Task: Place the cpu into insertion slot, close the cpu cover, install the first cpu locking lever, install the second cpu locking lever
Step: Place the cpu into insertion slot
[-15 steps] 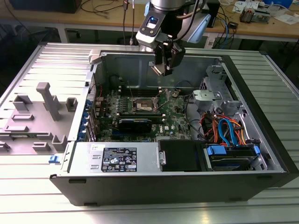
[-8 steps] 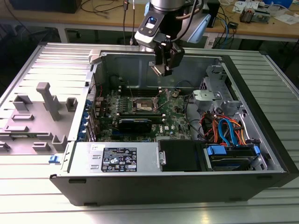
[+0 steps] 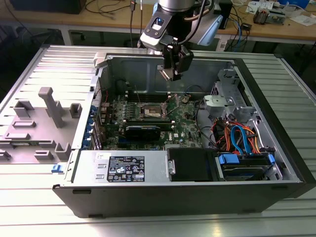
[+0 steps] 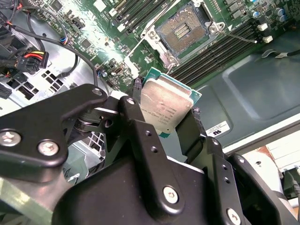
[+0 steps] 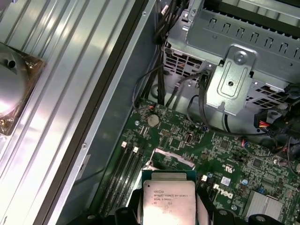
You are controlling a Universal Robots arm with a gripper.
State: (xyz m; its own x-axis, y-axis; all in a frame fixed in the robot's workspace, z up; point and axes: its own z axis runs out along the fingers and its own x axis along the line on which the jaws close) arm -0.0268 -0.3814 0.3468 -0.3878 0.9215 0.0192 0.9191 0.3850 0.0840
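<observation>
My gripper (image 3: pixel 170 74) hangs over the open computer case (image 3: pixel 276 118), above the back of the motherboard (image 3: pixel 182 131). It is shut on the cpu (image 4: pixel 164 105), a small square chip with a silvery-tan top, held by its edges between black fingers (image 4: pixel 136 117). In the first wrist view the cpu (image 5: pixel 168 197) sits in my gripper (image 5: pixel 169 206) over the green board. The insertion slot (image 4: pixel 185 30) lies open below and ahead, its contacts exposed; in the exterior view the insertion slot (image 3: pixel 150 109) is mid-board. A thin silvery frame, apparently the cpu cover (image 5: pixel 172 156), stands raised beside it. A wire lever (image 4: pixel 239 36) lies loose alongside.
A long black card (image 3: pixel 142 132) lies in front of the slot. The power supply (image 3: pixel 123 168) and a black bay (image 3: pixel 190 165) fill the case front. A drive cage (image 3: pixel 224 101) with orange and blue cables (image 3: pixel 237 138) is at the exterior view's right. Grey fixtures (image 3: pixel 49 106) stand outside.
</observation>
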